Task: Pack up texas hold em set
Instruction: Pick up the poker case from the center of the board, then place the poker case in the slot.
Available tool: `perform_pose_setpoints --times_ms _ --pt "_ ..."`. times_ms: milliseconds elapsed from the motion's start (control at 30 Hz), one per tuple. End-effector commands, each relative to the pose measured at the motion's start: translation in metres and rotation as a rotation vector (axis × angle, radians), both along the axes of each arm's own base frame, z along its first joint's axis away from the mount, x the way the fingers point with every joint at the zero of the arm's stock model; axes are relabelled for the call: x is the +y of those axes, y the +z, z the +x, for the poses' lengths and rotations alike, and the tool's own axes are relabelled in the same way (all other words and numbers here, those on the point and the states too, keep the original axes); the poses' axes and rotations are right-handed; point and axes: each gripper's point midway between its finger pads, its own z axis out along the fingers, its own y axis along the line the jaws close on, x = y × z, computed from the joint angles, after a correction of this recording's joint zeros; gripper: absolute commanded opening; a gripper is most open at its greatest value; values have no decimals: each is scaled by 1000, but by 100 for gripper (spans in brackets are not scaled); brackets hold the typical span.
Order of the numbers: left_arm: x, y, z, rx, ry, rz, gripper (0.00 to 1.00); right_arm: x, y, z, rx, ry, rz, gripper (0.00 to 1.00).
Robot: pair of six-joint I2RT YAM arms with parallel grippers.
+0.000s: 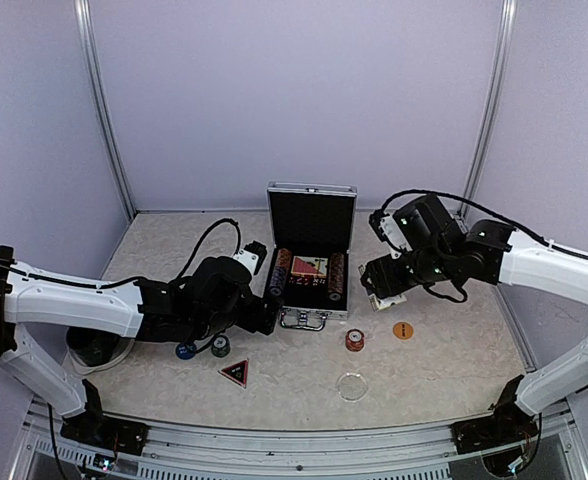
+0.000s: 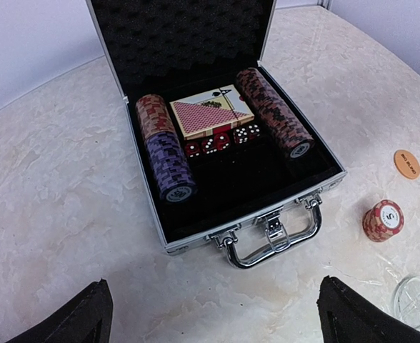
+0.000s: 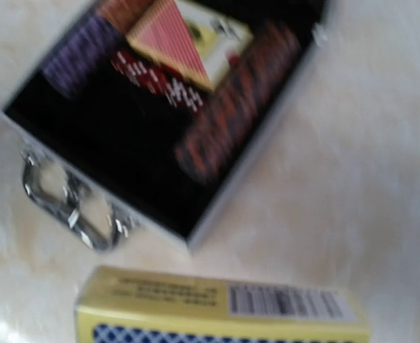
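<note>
The silver briefcase (image 1: 312, 215) stands open mid-table, showing a purple chip row (image 2: 166, 161), a red card deck (image 2: 210, 114), dice (image 2: 217, 141) and a dark red chip row (image 2: 274, 114). My left gripper (image 2: 213, 314) hangs open just in front of the case handle (image 2: 274, 239), nothing between its fingers (image 2: 74, 318). My right gripper (image 1: 379, 290) is right of the case, shut on a yellow-edged blue card deck (image 3: 224, 311) held above the table. Its own fingers are hidden in the right wrist view, which is blurred.
On the table in front of the case lie a dark triangle marker (image 1: 234, 372), a blue button (image 1: 185, 350), a dark chip (image 1: 219, 346), a red chip stack (image 1: 354, 340), an orange button (image 1: 403, 330) and a clear disc (image 1: 352, 386). Cups (image 1: 99, 350) sit far left.
</note>
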Motion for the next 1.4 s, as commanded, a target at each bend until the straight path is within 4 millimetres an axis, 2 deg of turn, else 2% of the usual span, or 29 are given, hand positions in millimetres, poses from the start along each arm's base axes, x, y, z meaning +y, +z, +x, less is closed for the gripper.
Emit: perform_pose_setpoints --times_ms 0,133,233,400,467,633,933,1233,1367 --pt "-3 9 -1 17 -4 -64 99 39 31 30 -191 131 3 44" --pt "-1 7 -1 36 15 -70 99 78 40 52 -290 257 2 44" --pt "0 8 -2 45 22 -82 99 111 36 62 -366 393 3 44" --pt "5 10 -4 55 44 -93 99 155 14 73 -394 547 12 45" --pt "7 12 -4 57 49 -98 99 164 1 79 -403 574 -2 45" --pt "11 15 -7 62 62 -113 99 177 -33 92 -414 615 -67 46" --pt "18 15 -10 68 86 -107 99 196 -73 99 -430 729 -121 48" --pt "17 12 -13 74 88 -106 99 197 -98 102 -380 795 -122 52" --pt "15 12 -13 73 86 -103 99 190 -107 101 -354 806 -128 54"
